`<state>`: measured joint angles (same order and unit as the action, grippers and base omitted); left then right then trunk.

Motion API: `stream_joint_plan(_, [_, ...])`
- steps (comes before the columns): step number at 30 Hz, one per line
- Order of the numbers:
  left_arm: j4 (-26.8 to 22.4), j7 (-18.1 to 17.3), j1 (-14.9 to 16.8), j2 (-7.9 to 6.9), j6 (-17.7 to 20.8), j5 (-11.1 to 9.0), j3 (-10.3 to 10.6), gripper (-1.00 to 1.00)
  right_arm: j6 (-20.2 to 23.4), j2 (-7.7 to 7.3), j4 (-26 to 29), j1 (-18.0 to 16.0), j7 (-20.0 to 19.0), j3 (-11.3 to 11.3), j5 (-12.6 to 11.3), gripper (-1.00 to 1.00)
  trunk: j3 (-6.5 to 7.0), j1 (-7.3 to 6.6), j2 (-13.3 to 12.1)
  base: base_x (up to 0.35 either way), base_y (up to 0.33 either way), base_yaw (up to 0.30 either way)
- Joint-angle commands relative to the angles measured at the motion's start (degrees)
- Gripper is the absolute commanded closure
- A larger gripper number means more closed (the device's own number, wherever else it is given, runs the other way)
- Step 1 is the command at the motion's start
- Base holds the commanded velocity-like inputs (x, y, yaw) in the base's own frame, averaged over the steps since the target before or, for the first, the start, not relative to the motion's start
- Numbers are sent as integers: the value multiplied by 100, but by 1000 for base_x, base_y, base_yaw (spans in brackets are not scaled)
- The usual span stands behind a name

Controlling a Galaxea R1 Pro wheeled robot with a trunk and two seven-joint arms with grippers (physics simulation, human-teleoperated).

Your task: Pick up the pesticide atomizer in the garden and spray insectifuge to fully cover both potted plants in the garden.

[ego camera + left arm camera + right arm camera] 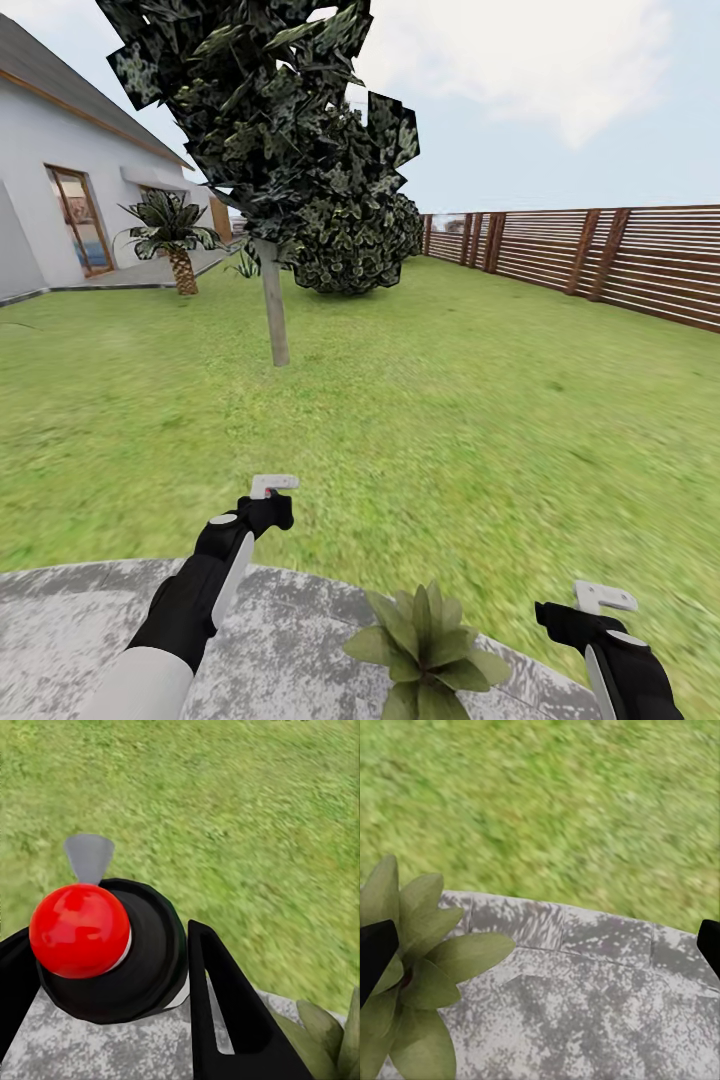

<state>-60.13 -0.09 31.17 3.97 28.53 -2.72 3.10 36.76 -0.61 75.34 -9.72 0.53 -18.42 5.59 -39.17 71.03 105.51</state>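
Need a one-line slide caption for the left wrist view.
Left gripper holds the pesticide atomizer, red top toward the camera, over the stone patio edge, lawn beyond, a potted plant beside.

Atomizer (112,952): glossy red top, smooth dark body. Patio (290,650): rough mottled grey stone. Fence (600,255): brown slatted wood.

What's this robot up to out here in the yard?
It is a two-armed robot at the edge of a round stone patio, facing the lawn. Its left gripper holds the pesticide atomizer, a dark bottle with a red top, between its fingers. The right gripper is open and holds nothing. A low potted plant sits on the patio between the arms, so spraying looks close, though no spray shows yet.
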Motion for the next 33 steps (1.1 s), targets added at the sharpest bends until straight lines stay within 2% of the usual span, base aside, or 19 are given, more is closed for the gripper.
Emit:
stream_joint_plan(1, [-7,0,3,0,30,-27,0,100,33,0,7,-3,-13,3,56,-100,-6,0,3,12,12,0])
stream_joint_plan(33, [-7,0,3,-29,56,-27,-28,100,33,-9,1,-3,-11,5,79,-100,-6,0,3,1,1,0])
